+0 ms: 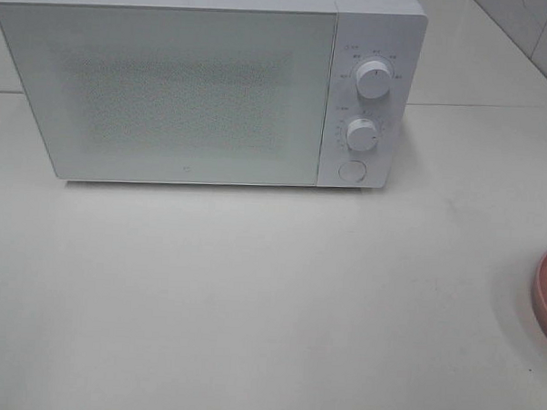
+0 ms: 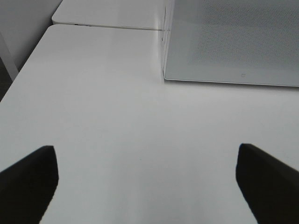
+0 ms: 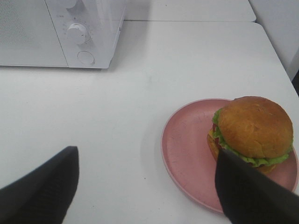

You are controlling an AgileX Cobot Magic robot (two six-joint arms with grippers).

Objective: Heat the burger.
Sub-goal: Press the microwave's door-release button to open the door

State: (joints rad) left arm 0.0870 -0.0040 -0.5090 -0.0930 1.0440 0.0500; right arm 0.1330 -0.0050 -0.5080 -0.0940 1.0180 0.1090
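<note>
Start of task. The microwave (image 1: 206, 89) stands shut at 12 o'clock on the tabletop (image 1: 251, 304); the burger (image 3: 252, 133) sits on the pink plate (image 3: 187, 149) at 3 o'clock, whose rim alone shows in the high view. Both the left pincer (image 2: 147, 182) and the right pincer (image 3: 147, 186) hang spread apart and empty. You likely open the door first: press the round release button (image 1: 351, 170) below the two dials squarely, then carry plate and burger level.
</note>
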